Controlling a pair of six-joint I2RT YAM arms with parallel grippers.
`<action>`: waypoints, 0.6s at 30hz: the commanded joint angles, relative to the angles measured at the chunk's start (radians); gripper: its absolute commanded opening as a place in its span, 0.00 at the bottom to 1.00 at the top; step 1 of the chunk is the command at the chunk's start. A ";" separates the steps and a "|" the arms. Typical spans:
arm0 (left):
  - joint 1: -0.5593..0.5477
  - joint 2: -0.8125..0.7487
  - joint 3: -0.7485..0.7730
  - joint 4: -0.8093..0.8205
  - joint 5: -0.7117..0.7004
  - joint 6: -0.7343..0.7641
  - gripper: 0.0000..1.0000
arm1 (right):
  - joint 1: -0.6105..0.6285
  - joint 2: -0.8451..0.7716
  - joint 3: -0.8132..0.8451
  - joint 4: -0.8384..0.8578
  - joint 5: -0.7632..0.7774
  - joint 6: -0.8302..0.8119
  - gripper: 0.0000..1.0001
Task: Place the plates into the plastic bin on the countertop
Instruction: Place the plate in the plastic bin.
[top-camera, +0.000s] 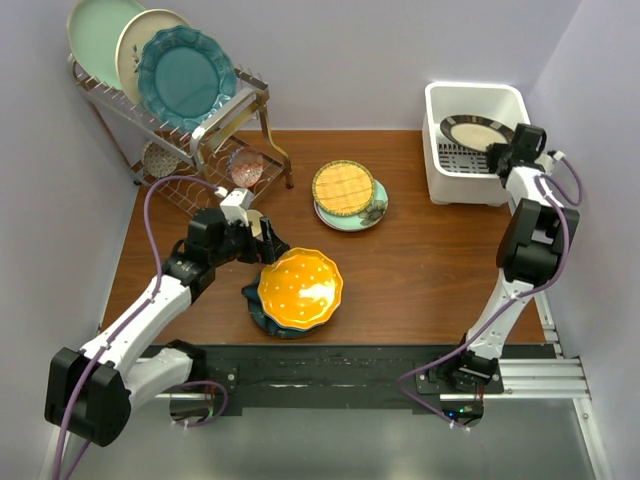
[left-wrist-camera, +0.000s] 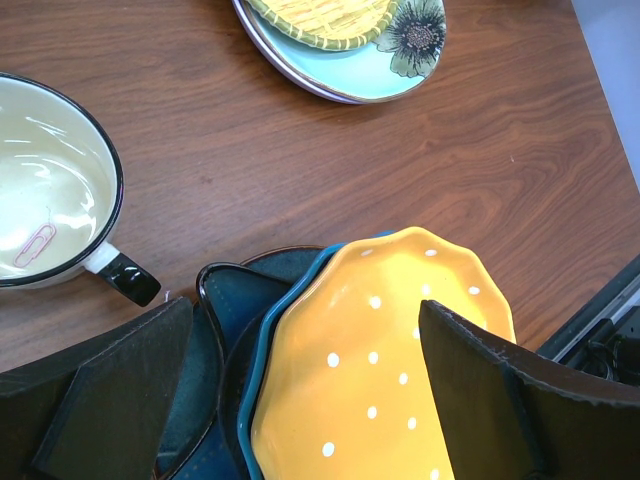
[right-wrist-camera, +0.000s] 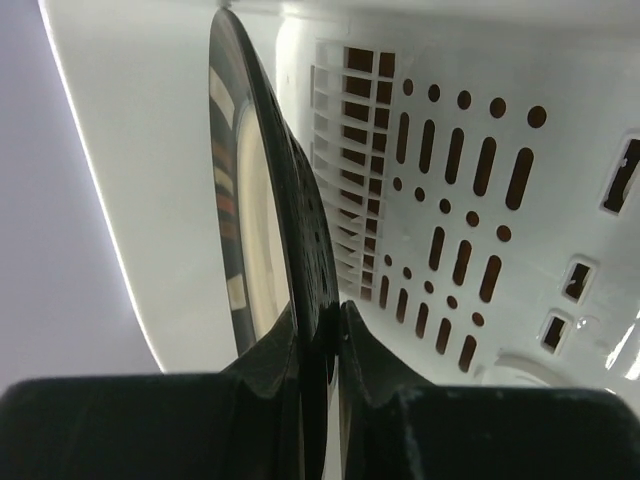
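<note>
Right gripper (right-wrist-camera: 320, 335): pinched tight on the near rim of the black-rimmed plate (right-wrist-camera: 250, 220), one finger on each face.
Black-rimmed plate: carried at the mouth of the plastic bin (top-camera: 437, 98), tilted, with its far rim toward the bin's left wall. The wrist view shows the slotted bin floor close behind it. I cannot tell whether its rim touches the bin.
Plastic bin: at the far right corner of the surface (top-camera: 420, 265), directly under the held plate.
Deciding relation: the bin floor lies beyond the plate along the gripper's reach, so letting go probably needs only a short lowering first.
Left gripper (left-wrist-camera: 310, 400): spread wide, poised over the orange dotted plate (top-camera: 300, 288), one finger on either side of its left rim and neither touching.
Orange dotted plate: on top of the dark plates (top-camera: 262, 312), near the middle of the near edge. It is closer to the left arm and well apart from the bin.
Yellow lattice plate (top-camera: 343, 187): mid-surface, stacked on a pale flowered plate (top-camera: 372, 210).
Cup (left-wrist-camera: 45, 200): just beside the left gripper, apart from the stack.
</note>
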 joint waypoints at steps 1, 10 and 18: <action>-0.006 0.001 -0.004 0.051 0.017 -0.009 1.00 | 0.087 0.044 0.058 0.029 -0.049 0.024 0.00; -0.006 0.004 -0.005 0.051 0.014 -0.009 1.00 | 0.130 0.118 0.197 -0.129 0.078 -0.105 0.00; -0.006 0.004 -0.005 0.049 0.013 -0.009 1.00 | 0.132 0.158 0.216 -0.184 0.116 -0.133 0.00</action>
